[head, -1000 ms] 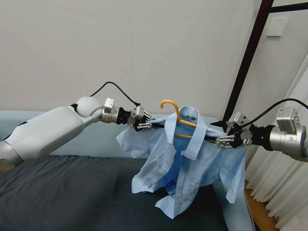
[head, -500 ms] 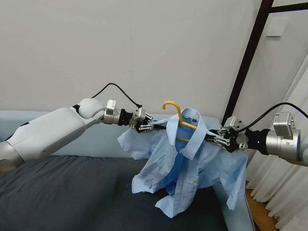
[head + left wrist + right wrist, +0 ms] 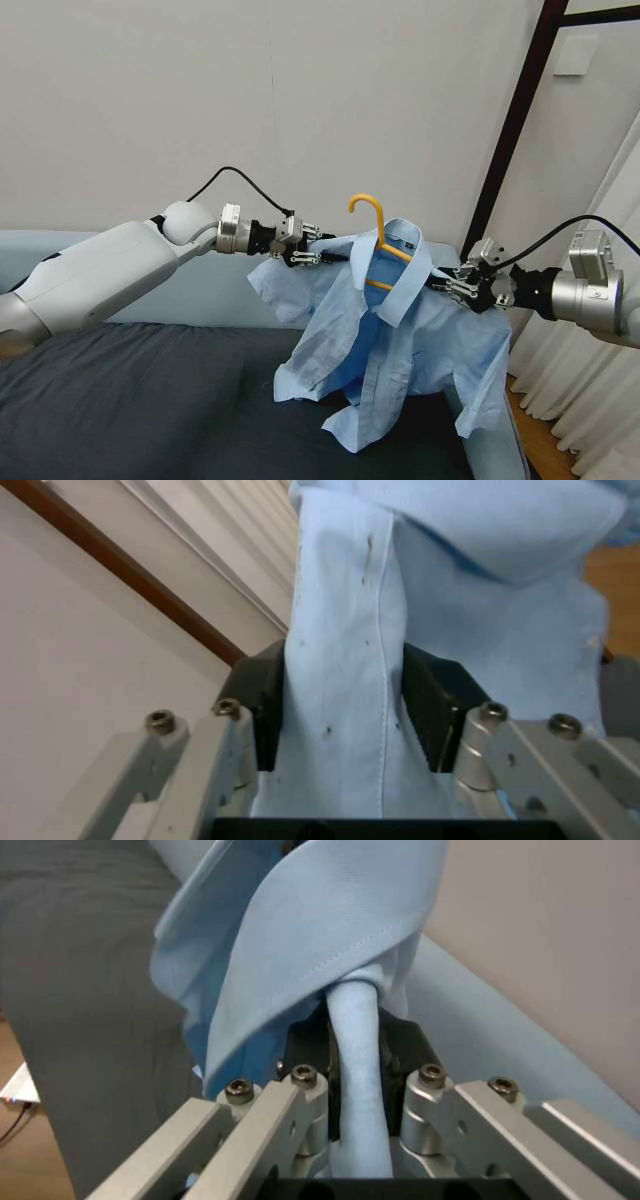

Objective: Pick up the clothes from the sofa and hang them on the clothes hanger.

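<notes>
While our two arms reached out over the dark grey fabric sofa, we held the light blue button-up shirt in the air between them. It was lifted off the seat cushions, with its lower hem hanging down near the sofa's right end. Whether the hem touched the seat we could not tell.

Our left gripper was opening at the shirt shoulder on our left. In the left wrist view its black pads sat on either side of a flat band of blue cloth. Our right gripper was closed on the opposite shoulder, and the right wrist view showed a rolled fold of cloth pinched tight between its jaws. A yellow curved-hook hanger sat inside the collar, its hook standing above the shirt and catching on nothing.

We judged the first half of the job done. The garment was off the sofa and appeared already threaded onto the hanger, with the front open and one side drooping lower than the other. What was left, as we read it, was to carry the load to a rail and set the hook over it. A dark slanted post rose against the white wall beyond our right arm, but we could not tell whether it belonged to a clothes rack.
</notes>
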`<state>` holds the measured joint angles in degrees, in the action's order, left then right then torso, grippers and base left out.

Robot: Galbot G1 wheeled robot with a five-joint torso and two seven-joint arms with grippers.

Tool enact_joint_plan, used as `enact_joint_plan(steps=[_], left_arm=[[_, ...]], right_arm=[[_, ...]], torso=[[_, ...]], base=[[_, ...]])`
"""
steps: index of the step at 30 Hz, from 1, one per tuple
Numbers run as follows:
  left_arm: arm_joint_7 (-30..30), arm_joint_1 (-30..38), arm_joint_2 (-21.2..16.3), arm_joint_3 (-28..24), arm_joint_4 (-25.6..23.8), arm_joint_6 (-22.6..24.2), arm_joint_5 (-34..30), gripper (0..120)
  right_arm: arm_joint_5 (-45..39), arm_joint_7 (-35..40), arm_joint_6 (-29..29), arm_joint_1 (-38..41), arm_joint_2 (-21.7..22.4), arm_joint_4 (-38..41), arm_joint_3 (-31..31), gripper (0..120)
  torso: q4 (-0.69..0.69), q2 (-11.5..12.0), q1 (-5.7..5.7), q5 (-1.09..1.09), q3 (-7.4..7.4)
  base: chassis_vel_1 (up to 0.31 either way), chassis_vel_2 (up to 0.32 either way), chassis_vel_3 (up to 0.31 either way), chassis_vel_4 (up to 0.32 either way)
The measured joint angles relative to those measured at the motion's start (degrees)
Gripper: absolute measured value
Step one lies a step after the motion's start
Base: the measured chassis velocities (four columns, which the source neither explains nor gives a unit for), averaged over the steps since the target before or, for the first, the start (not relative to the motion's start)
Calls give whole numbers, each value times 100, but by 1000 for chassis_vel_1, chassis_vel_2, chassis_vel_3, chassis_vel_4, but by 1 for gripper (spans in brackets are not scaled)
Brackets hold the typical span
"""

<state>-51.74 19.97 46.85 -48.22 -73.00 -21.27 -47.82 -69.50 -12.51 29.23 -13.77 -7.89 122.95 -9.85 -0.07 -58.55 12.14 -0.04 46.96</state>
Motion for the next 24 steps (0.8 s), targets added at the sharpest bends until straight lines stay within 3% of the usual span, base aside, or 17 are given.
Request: enact_joint_plan(steps=[7,9,13,16,20,21,24], left_arm=[[144,-341,-86,468,23,-168,273,76],[170,-372,-99,502,8,-176,281,77],[568,-978,-257,1257,-264,-246,380,97],[940,-1485,-305,1726,-510,-251,291,100],[1863,-2811,-396,2556,-1253,-84,36,100],[1863,-2811,-396,2556,-1253,-84,36,100],[2380,-3786,-401,3174,-1652,-10,21,100]], right_arm=[[-873,940,560,26,-201,33,69,7],[-955,1010,579,30,-222,38,75,7],[-1546,1764,646,77,-473,98,154,7],[-1663,2040,662,98,-558,120,200,7],[-1535,2156,737,60,-638,136,277,7],[-1535,2156,737,60,-638,136,277,7],[-923,2013,736,-113,-790,57,302,7]], torso=[[-1,0,0,0,0],[-1,0,0,0,0],[1,0,0,1,0],[0,0,0,0,0],[1,0,0,-2,0],[1,0,0,-2,0],[-2,0,0,-2,0]], base=[[0,0,0,0],[0,0,0,0],[0,0,0,0],[0,0,0,0],[0,0,0,0],[0,0,0,0],[0,0,0,0]])
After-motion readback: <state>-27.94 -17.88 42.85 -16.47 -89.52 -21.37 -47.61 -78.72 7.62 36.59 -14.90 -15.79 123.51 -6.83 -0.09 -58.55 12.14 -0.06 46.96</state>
